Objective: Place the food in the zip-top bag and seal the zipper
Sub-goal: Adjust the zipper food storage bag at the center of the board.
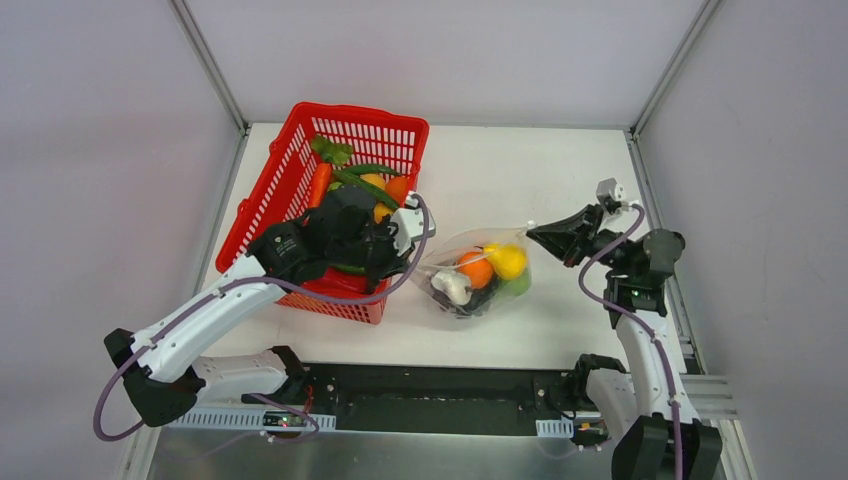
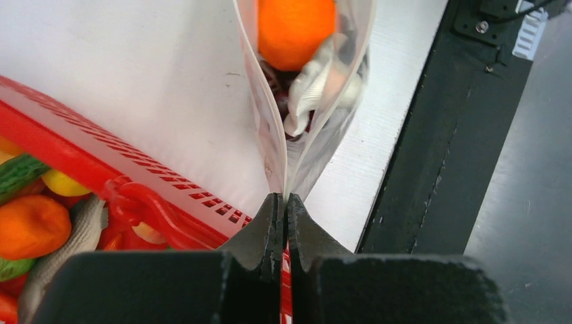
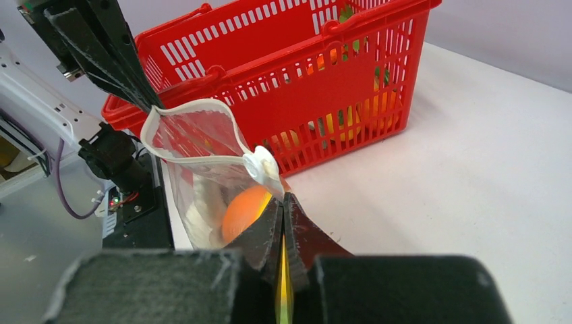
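The clear zip-top bag (image 1: 478, 268) hangs between my two grippers, just right of the red basket. It holds an orange ball (image 1: 476, 270), a yellow pear (image 1: 508, 261), white garlic (image 1: 452, 286), a green piece and dark grapes. My left gripper (image 1: 412, 252) is shut on the bag's left mouth corner (image 2: 284, 182). My right gripper (image 1: 533, 232) is shut on the right mouth corner (image 3: 272, 177). In the right wrist view the mouth (image 3: 195, 115) gapes open between the two pinched ends. The zipper strip runs along that rim.
The red mesh basket (image 1: 282, 165) stands at the back left with more toy food in it, a carrot (image 1: 319, 184) and green pods (image 1: 362, 180). My left arm reaches over its front right corner. A black rail (image 1: 430, 395) runs along the near table edge.
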Motion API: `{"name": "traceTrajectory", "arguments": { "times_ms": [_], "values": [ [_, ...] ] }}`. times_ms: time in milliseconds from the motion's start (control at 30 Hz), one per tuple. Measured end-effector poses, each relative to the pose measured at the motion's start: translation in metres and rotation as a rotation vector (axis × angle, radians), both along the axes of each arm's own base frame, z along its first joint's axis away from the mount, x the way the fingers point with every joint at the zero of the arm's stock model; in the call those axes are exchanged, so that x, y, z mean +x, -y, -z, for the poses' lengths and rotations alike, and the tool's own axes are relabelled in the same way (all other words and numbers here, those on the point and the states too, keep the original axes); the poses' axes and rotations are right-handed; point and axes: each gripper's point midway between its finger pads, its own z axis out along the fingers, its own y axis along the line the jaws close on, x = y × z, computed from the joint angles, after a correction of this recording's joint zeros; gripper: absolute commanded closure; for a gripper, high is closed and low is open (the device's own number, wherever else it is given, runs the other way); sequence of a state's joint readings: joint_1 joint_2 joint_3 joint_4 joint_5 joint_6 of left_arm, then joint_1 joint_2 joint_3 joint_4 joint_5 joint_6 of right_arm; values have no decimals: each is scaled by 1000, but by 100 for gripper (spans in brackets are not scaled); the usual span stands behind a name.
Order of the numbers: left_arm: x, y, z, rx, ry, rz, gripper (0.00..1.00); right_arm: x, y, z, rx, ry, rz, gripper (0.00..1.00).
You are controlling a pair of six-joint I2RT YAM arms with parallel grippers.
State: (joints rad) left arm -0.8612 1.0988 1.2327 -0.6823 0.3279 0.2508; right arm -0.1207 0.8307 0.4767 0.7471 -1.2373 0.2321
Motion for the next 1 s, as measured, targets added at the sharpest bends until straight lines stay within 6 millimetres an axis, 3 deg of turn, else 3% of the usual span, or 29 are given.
{"name": "traceTrajectory", "arguments": {
  "times_ms": [133,333,633,767,800,900,933,1000],
  "values": [
    [11,-3,-7,-25,-3,-65,100,-1,0,-2,-4,-73,13,100],
    [17,-6,-10,-41,-25,-121,100,-2,-3,21,7,-248,7,100],
    [19,-4,-4,-49,-52,-136,100,-4,-7,28,4,-288,-7,100],
    [20,-3,-1,-50,-62,-149,92,-2,-9,31,3,-301,-13,100],
    [21,-3,-1,-52,-65,-154,83,-3,-9,31,3,-301,-15,100],
    [25,-3,-2,-58,-54,-179,43,-3,-10,31,2,-299,-17,100],
    [27,-3,-4,-62,-49,-183,36,-4,-10,30,2,-295,-15,100],
    [29,-1,-7,-79,-49,-194,31,-6,-10,28,0,-277,-11,100]
  ]
}}
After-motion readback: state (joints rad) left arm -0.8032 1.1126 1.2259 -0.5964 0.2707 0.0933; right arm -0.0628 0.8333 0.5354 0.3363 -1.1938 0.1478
